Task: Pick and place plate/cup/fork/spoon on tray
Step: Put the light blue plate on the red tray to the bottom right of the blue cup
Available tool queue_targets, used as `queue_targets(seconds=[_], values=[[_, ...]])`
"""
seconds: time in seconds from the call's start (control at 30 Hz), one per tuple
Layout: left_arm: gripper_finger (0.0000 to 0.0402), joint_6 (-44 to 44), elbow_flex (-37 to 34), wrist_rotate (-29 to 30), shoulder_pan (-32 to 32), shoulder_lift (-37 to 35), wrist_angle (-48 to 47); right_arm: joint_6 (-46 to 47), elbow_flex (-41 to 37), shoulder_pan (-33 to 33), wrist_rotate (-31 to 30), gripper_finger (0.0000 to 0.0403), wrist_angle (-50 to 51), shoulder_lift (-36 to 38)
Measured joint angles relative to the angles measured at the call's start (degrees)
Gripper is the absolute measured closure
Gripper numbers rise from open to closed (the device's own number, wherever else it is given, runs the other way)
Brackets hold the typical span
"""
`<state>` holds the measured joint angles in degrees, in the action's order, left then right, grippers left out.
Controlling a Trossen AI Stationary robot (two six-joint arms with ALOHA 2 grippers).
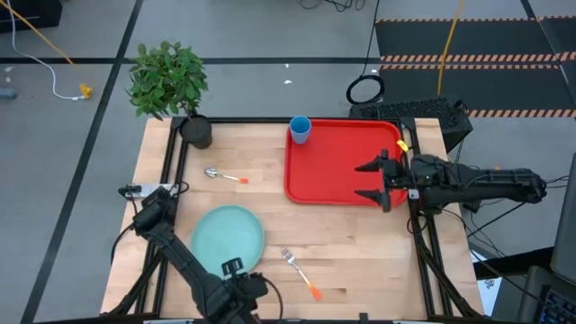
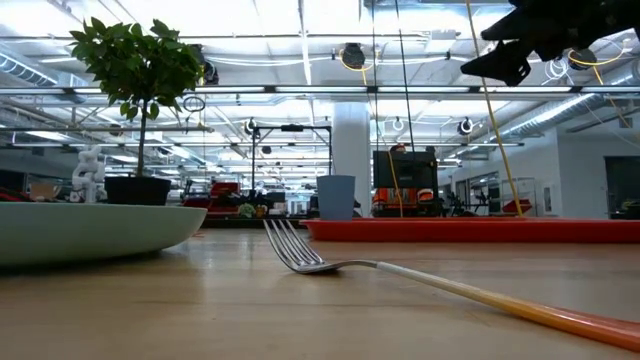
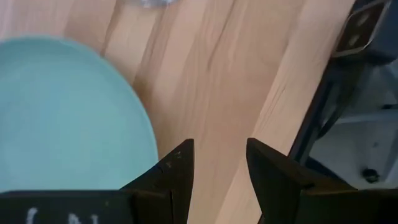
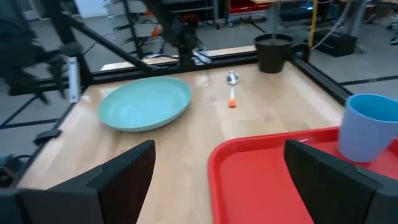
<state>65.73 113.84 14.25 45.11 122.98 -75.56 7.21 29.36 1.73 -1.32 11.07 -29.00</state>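
— What do you see from the high camera?

— I see the red tray (image 1: pixel 337 166) on the far right part of the tabletop (image 1: pixel 360 243). The blue cup (image 1: pixel 300 130) stands inside the tray, in its far left corner. The right tool (image 1: pixel 371 182) hangs above the right side of the tray, its two fingers spread wide, holding nothing. The teal plate (image 1: pixel 228 238) lies on the wood near the front left. The fork (image 1: pixel 301 274) lies to the right of the plate, apart from it. The spoon (image 1: pixel 225 175) lies beyond the plate, near the plant pot (image 1: pixel 195 131). The left arm is moving at the front edge, just beside the plate.

— And from the low camera?

— The fork (image 2: pixel 400 272) lies close in front, tines to the left. The rim of the plate (image 2: pixel 90 230) fills the left side. The tray (image 2: pixel 470 230) is a red strip behind, with the cup (image 2: pixel 336 197) at its left end. The right tool (image 2: pixel 520 50) hangs high at the top right.

— The left wrist camera?

— The left tool (image 3: pixel 221 163) is over bare wood, fingers a little apart and empty. The plate (image 3: pixel 62 118) is just beside it.

— The right wrist camera?

— The fingers of the right tool (image 4: pixel 227 180) are spread over the tray (image 4: pixel 267 180). The cup (image 4: pixel 369 134) stands on the tray. The plate (image 4: pixel 146 102) and the spoon (image 4: pixel 232 87) lie farther on the wood.
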Motion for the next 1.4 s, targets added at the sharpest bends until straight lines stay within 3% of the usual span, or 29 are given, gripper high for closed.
queue_targets(seconds=[0.33,0.93,1.3,1.4], values=[[0.0252,3.36,-11.07,-2.69,2.28,0.06,4.74,2.54,0.0,-6.08,-0.02,0.0055,-0.04,0.01],[0.0256,1.8,-19.56,-1.9,2.05,0.04,5.36,4.1,0.0,-10.96,-0.31,0.0055,-0.08,-0.34],[0.0377,-2.61,-21.34,-1.43,1.02,0.02,5.91,4.08,0.0,-13.83,-0.65,0.0055,-3.35,-4.17],[0.0392,-4.34,-21.34,-2.53,0.43,-0.22,5.81,3.89,0.02,-15.07,-2.3,0.0055,-6.06,-5.9]])
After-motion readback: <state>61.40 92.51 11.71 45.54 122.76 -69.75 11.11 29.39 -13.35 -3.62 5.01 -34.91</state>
